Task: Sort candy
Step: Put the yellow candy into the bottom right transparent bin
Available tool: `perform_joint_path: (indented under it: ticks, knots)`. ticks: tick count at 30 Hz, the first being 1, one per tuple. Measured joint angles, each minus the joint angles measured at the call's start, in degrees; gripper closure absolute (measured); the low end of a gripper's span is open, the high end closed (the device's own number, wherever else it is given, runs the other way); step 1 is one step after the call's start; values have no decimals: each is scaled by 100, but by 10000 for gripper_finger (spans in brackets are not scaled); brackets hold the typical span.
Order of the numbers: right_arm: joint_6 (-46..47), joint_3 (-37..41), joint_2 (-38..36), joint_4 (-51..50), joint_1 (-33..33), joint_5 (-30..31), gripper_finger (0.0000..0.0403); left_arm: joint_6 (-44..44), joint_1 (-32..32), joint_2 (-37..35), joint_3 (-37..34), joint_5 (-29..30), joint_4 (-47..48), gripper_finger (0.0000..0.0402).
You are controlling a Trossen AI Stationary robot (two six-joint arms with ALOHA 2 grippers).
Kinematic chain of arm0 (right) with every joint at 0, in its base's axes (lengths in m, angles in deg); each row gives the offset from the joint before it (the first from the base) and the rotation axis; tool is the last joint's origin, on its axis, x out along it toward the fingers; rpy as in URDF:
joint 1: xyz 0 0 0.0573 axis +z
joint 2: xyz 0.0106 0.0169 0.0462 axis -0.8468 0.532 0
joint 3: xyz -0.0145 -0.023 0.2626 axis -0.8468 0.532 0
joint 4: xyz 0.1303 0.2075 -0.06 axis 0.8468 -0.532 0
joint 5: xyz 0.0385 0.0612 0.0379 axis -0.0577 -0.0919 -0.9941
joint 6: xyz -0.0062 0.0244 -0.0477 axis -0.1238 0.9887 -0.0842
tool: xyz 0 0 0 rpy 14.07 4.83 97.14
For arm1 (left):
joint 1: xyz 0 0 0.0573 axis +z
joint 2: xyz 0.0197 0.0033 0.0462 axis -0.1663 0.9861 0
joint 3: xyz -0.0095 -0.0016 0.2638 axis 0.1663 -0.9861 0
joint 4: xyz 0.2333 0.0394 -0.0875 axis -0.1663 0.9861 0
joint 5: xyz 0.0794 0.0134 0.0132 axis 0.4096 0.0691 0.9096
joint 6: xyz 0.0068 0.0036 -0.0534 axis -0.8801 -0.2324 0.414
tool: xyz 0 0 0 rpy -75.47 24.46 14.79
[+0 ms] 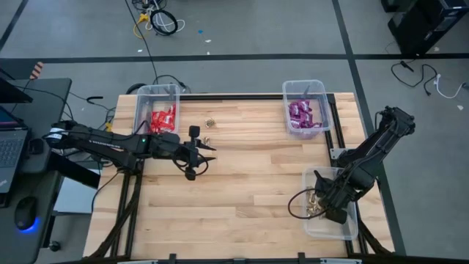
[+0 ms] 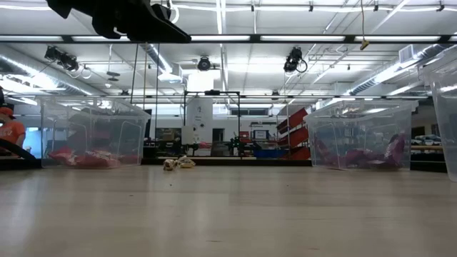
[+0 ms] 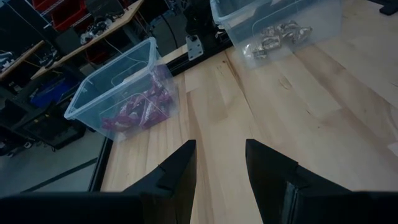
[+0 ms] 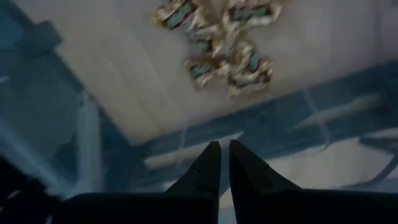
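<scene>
The sorting is looking nearly finished. The red packets point(image 1: 164, 117) are lying in the clear bin point(image 1: 157, 92) at the table's far left, the purple packets point(image 1: 300, 115) are sitting in the far right bin point(image 1: 324, 92), and the gold foil-wrapped pieces point(image 4: 217, 38) are gathering in the near right bin point(image 1: 344, 229). What seems to be left on the bare wood is a small cluster of gold pieces point(image 1: 210, 122) — two, perhaps — lying between the two far bins.

The left gripper point(image 1: 207, 154) is hovering above the table's middle with its fingers spread and nothing between them; the loose gold pieces are lying near it, a little toward the far edge. The right gripper point(image 4: 224, 163) is hanging over the near right bin, fingers almost pressed together and empty — the gold pile is lying just beyond its tips.
</scene>
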Motion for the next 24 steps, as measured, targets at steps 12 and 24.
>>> perform_joint_path:
  ticks: [12,24]
  knots:
    - [926,-1409,-4,92,-131,983,401,864,-1,0,2,732,512,261]
    - [-2388,-1780,-4,2110,-1038,3692,401,2070,0,87,2,1332,1471,261]
